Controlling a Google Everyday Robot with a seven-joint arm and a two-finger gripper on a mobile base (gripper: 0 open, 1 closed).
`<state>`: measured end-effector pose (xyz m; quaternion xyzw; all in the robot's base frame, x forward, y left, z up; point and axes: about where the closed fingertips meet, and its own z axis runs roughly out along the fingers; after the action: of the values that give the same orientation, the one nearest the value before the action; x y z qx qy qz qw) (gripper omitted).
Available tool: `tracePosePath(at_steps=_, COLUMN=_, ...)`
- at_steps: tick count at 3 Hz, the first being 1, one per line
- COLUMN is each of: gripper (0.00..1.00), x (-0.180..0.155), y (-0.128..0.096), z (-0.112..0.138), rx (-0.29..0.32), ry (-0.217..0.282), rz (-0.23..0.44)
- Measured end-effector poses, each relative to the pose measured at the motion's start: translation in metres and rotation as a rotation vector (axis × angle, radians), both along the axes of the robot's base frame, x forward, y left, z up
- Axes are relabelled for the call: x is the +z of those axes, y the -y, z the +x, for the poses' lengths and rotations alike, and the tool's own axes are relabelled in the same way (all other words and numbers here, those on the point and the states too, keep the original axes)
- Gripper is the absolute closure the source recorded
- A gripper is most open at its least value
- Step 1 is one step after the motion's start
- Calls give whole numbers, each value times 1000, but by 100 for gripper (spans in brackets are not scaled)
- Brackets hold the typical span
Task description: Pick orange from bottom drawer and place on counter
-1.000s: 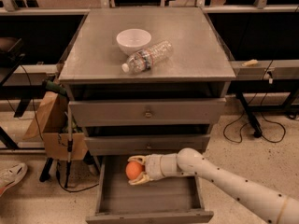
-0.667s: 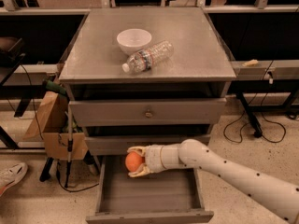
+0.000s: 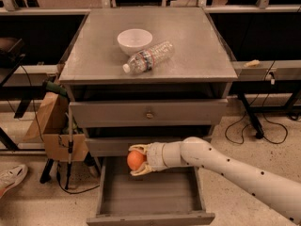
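The orange (image 3: pixel 135 160) is seen gripped by the gripper (image 3: pixel 139 160), whose jaws are closed on it from above and below. It is held in the air over the back part of the open bottom drawer (image 3: pixel 150 197), level with the front of the middle drawer (image 3: pixel 108 146) and clear of the grey floor. The white arm (image 3: pixel 225 166) is stretched in from the right. Up on the table (image 3: pixel 197 46), 1 white bowl (image 3: pixel 134 40) is stood upright and 1 plastic bottle (image 3: pixel 149 56) is laid on its side just beside it. The top drawer (image 3: pixel 188 112) is shut.
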<state>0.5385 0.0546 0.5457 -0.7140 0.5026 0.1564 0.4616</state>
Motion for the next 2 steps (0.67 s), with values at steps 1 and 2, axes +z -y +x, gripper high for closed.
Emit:
tracePosePath(at_steps=1, gripper=100, x=32, y=-5, z=6, rx=-10, ry=56, rz=-7)
tracePosePath(at_steps=2, gripper=100, x=102, y=-32, z=13, rx=10, ry=156, rz=-42)
